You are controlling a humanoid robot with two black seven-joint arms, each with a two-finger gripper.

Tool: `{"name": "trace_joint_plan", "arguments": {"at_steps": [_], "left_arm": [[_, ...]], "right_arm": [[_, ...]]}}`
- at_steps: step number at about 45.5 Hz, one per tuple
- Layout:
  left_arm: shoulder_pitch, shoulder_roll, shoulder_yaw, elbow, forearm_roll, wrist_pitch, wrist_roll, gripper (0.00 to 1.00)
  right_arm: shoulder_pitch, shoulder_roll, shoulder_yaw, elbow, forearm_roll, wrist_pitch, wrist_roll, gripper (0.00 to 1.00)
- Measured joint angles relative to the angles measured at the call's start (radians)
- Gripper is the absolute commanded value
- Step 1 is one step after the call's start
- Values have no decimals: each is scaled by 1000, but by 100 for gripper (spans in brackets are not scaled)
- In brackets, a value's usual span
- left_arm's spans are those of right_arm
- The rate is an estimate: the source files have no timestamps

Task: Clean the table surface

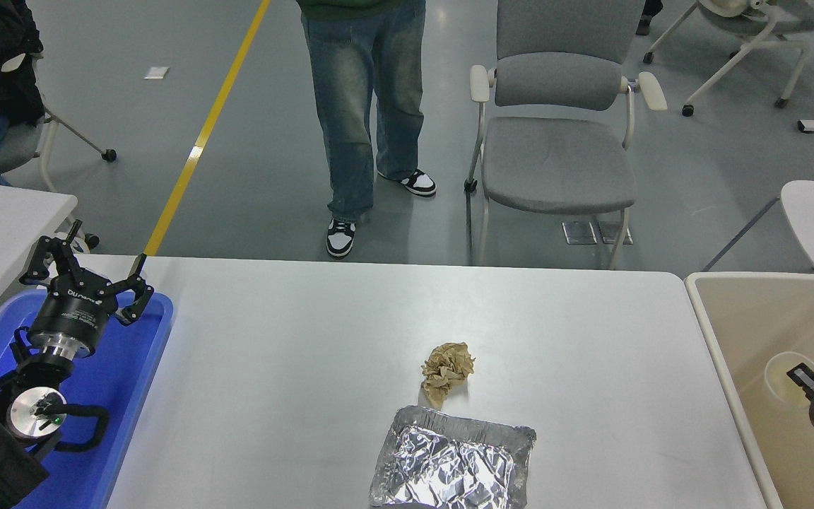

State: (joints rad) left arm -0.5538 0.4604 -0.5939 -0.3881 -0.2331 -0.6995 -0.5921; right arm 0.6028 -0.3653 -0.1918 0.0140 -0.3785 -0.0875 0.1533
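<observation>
A crumpled brown paper wad and a foil tray lie on the table surface, the wide white top that fills the middle of the view, with the wad just beyond the foil tray's far edge and close to touching it. To the tray's right, off the table's right end, stands a beige bin, and over it the right gripper enters from the frame's edge, above a pale round cup-like item inside the bin; so little of the gripper shows that whether its fingers are spread or closed cannot be told. Far to the foil tray's left, the left gripper is parked over a blue tray with its fingers spread wide and nothing between them. Beyond the table a person in jeans stands beside a grey chair.

Two items appear left to clear. The likely trouble lies in how near they sit: a reach for the paper wad could knock the foil tray, and thin foil would probably crumple or slide under a pinch rather than lift cleanly. A light wad could also slip from a loose hold short of the bin and land back on the table.

White lettering runs across the left gripper's body but is too small and skewed to read.
</observation>
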Motion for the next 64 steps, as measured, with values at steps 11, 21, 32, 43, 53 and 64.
{"name": "trace_joint_plan", "arguments": {"at_steps": [11, 21, 32, 43, 53, 64], "left_arm": [[0, 0, 0, 0, 0, 0, 0, 100], [0, 0, 0, 0, 0, 0, 0, 100], [0, 0, 0, 0, 0, 0, 0, 100], [0, 0, 0, 0, 0, 0, 0, 100], [0, 0, 0, 0, 0, 0, 0, 100], [0, 0, 0, 0, 0, 0, 0, 100]], "right_arm": [[14, -3, 11, -3, 16, -1, 1, 100], [45, -78, 69, 89, 96, 5, 2, 100], [75, -273, 241, 416, 150, 5, 4, 100], [73, -413, 433, 754, 173, 2, 6, 100], [61, -455, 534, 975, 207, 1, 13, 100], [41, -423, 588, 1133, 227, -1, 43, 100]]}}
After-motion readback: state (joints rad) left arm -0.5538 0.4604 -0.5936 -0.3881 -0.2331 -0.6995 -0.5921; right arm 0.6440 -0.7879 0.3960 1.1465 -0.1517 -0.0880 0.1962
